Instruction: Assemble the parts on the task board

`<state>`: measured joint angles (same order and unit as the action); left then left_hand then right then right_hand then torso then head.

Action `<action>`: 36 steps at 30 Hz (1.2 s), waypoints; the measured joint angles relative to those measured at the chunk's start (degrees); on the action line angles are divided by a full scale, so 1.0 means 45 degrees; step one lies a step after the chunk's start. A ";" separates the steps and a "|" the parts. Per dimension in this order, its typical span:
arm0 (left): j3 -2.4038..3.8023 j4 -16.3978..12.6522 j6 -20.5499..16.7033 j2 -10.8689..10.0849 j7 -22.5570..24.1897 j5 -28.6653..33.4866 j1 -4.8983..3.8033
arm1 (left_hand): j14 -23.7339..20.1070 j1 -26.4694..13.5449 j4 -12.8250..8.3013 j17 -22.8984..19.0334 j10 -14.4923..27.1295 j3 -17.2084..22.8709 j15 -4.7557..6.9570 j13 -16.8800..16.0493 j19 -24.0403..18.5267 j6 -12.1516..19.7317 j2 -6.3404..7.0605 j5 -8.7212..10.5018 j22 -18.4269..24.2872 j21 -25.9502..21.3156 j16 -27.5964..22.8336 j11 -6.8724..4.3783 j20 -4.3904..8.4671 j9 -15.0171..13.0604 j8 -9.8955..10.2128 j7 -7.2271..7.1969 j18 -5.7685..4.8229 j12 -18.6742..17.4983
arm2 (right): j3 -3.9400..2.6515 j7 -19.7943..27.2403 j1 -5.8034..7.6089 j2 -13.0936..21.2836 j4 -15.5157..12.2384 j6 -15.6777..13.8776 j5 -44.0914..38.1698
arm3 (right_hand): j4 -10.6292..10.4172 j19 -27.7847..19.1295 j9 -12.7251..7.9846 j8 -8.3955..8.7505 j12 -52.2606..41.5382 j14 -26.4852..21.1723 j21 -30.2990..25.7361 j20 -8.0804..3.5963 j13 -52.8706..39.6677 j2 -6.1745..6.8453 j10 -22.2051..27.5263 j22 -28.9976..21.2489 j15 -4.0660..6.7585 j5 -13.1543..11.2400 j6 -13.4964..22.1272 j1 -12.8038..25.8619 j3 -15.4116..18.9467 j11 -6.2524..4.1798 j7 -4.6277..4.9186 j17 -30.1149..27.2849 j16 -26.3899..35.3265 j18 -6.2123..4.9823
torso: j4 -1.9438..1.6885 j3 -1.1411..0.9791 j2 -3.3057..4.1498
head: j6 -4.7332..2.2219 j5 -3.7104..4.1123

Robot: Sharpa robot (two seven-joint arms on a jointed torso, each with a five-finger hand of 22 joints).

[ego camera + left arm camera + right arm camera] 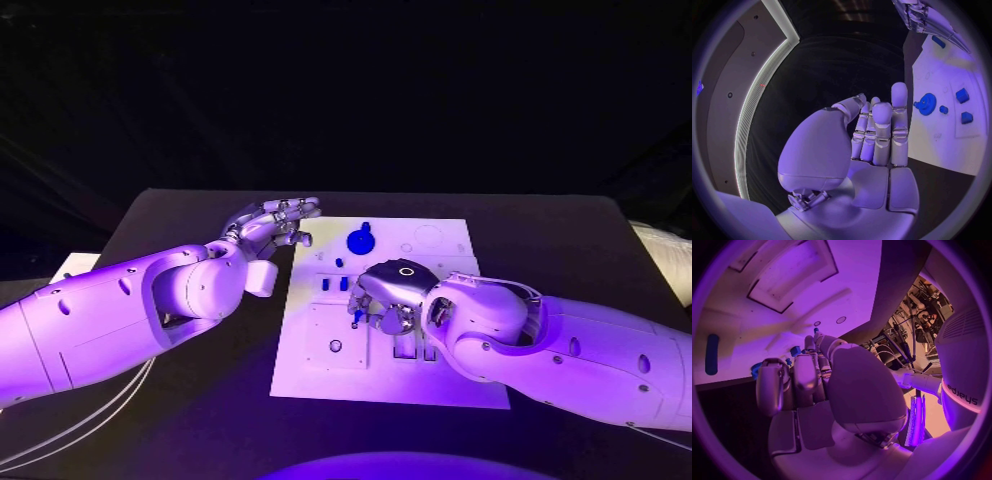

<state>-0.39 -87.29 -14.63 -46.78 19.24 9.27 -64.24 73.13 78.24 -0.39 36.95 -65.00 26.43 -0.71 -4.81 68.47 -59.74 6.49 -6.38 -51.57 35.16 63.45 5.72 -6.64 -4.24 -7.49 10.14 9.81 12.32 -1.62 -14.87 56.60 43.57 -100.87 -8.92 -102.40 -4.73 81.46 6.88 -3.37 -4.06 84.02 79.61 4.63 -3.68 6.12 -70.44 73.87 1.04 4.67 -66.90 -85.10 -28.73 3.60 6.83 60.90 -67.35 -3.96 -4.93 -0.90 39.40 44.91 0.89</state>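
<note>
A round blue part (361,240) lies on the flat white task board (440,390).

The right robot hand (387,298) covers the middle of the task board (433,380); whether its fingers grip the small blue part (356,318) under them is unclear.

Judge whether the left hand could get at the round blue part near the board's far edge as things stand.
Probably yes. The left hand hovers open just off the task board, beside the round blue part, with nothing between them. The right hand works nearer the middle.
</note>
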 measured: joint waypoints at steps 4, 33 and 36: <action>0.0000 0.0000 0.0016 0.0013 -0.0002 -0.0013 0.0000 | 0.0000 0.0000 -0.0015 0.0000 0.0000 -0.0015 -0.0001 0.0000 0.0000 0.0017 0.0000 0.0000 0.0000 0.0000 0.0000 0.0000 0.0000 0.0000 0.0000 0.0017 -0.0001 0.0000 | 0.0010 0.0054 -0.0050 -0.0137 0.0183 0.0081 0.0000 | 0.0000 0.0000 0.0001 -0.0045 0.0000 0.0000 0.0000 0.0000 -0.0005 0.0029 -0.0007 0.0000 0.0000 0.0000 -0.0034 0.0100 0.0000 0.0007 0.0046 0.0000 -0.0050 0.0000 | -0.0007 -0.0009 0.0000 | 0.0024 -0.0051; 0.0000 0.0032 0.0115 -0.0003 -0.0089 -0.0104 0.0002 | -0.0048 0.0000 -0.0014 -0.0015 0.0093 -0.0015 -0.0049 0.0001 0.0000 0.0062 0.0000 0.0000 0.0010 0.0001 0.0000 0.0001 0.0000 0.0010 0.0000 -0.0029 0.0000 0.0054 | 0.0023 0.0034 -0.0068 -0.0288 0.0266 0.0650 -0.0060 | -0.0001 -0.0001 0.0008 -0.0028 -0.0001 0.0000 -0.0001 0.0000 -0.0001 0.0033 -0.0021 -0.0005 0.0000 -0.0010 0.0014 0.0231 0.0006 0.0025 0.0071 -0.0011 -0.0050 0.0000 | 0.0000 -0.0021 0.0006 | 0.0170 -0.0189; 0.0000 0.0039 0.0125 -0.0006 -0.0102 -0.0112 0.0002 | -0.0049 0.0000 -0.0014 -0.0014 0.0093 -0.0015 -0.0049 0.0001 0.0000 0.0062 0.0000 0.0000 0.0010 0.0001 0.0000 0.0001 0.0000 0.0009 0.0000 -0.0029 -0.0002 0.0054 | 0.0028 -0.0012 -0.0071 -0.0290 0.0240 0.0658 -0.0132 | -0.0001 -0.0001 0.0008 -0.0024 -0.0001 0.0000 -0.0001 0.0000 0.0000 0.0033 -0.0021 -0.0005 0.0000 -0.0011 0.0027 0.0231 0.0007 0.0025 0.0059 -0.0011 -0.0050 0.0000 | 0.0000 -0.0024 0.0005 | 0.0170 -0.0193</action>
<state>-0.39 -87.12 -14.07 -46.80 18.78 8.76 -64.23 72.91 78.24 -0.46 36.89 -64.59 26.36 -0.93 -4.80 68.47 -59.46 6.49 -6.38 -51.53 35.16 63.45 5.72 -6.63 -4.19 -7.49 10.01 9.80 12.56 -1.49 -14.92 56.28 42.27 -99.79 -5.96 -103.00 -4.74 81.45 6.91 -3.48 -4.06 84.02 79.60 4.62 -3.68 6.27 -70.54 73.85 1.04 4.62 -66.78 -84.05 -28.70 3.71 7.10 60.85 -67.57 -3.96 -4.93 -1.01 39.42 45.68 0.02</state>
